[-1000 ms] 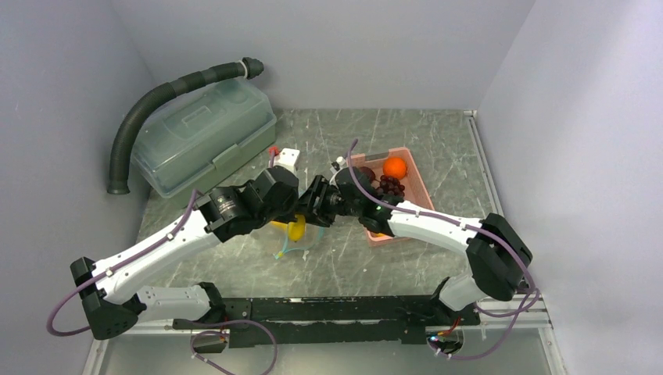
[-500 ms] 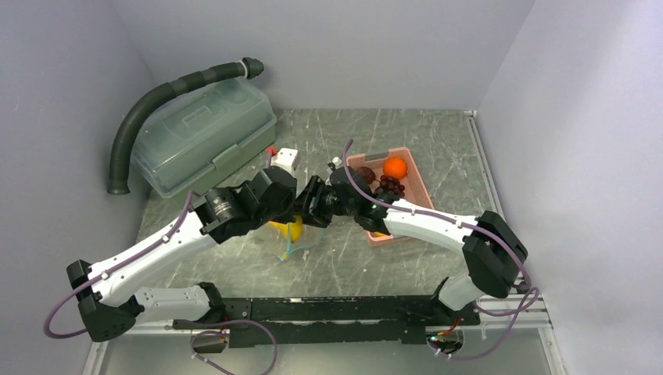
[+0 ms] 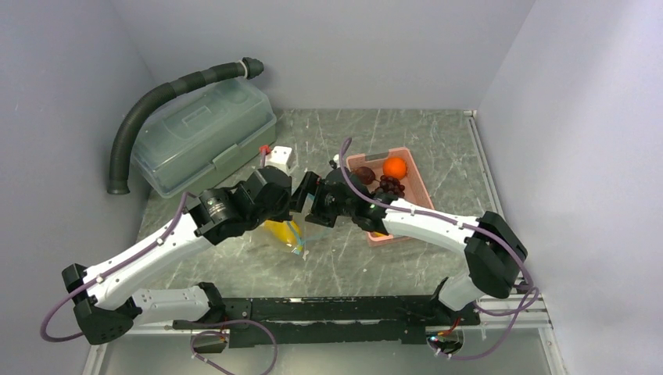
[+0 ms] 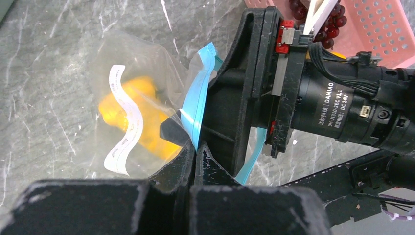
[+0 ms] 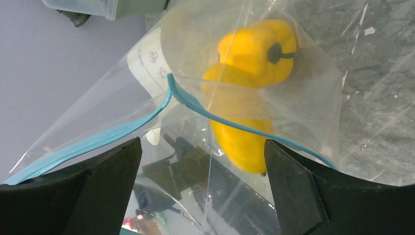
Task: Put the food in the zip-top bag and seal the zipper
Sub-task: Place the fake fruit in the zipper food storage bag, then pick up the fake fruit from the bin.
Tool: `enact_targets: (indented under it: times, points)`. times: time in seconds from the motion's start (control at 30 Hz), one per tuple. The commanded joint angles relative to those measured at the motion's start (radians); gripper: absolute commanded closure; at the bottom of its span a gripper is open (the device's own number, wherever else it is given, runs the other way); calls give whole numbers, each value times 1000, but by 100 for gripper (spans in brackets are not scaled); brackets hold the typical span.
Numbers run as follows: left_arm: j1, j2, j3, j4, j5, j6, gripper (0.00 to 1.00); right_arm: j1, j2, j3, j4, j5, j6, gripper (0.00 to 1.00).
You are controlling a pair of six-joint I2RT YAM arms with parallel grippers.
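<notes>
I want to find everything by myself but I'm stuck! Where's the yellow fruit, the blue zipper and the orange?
yellow fruit point(image 5: 247, 51), right wrist view, middle of the upper yellow piece.
zipper point(image 4: 192, 110), left wrist view, middle of the blue strip.
orange point(image 3: 395, 166), top external view, its centre.

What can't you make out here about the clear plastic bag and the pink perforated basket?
Number of yellow toy fruits in the clear plastic bag: they overlap, right wrist view.
Near end of the pink perforated basket: under the white right arm, top view.
Print on the white label patch: too small, left wrist view.
</notes>
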Motion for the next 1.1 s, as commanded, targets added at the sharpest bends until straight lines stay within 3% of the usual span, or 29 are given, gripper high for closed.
enact_targets:
  times: [0.0,0.27,0.53,1.07]
  points:
    - [-7,-23,24,-22,-7,1,100,5,-46,69,-14,66,-2,0]
    - [-6,-31,26,-44,-44,-1,100,7,-118,46,-49,67,-59,1]
    - [-6,-29,25,-56,-72,-3,100,7,-220,78,-207,118,-195,0]
    - [-4,-23,31,-53,-77,18,100,-37,-403,151,-565,541,-476,4]
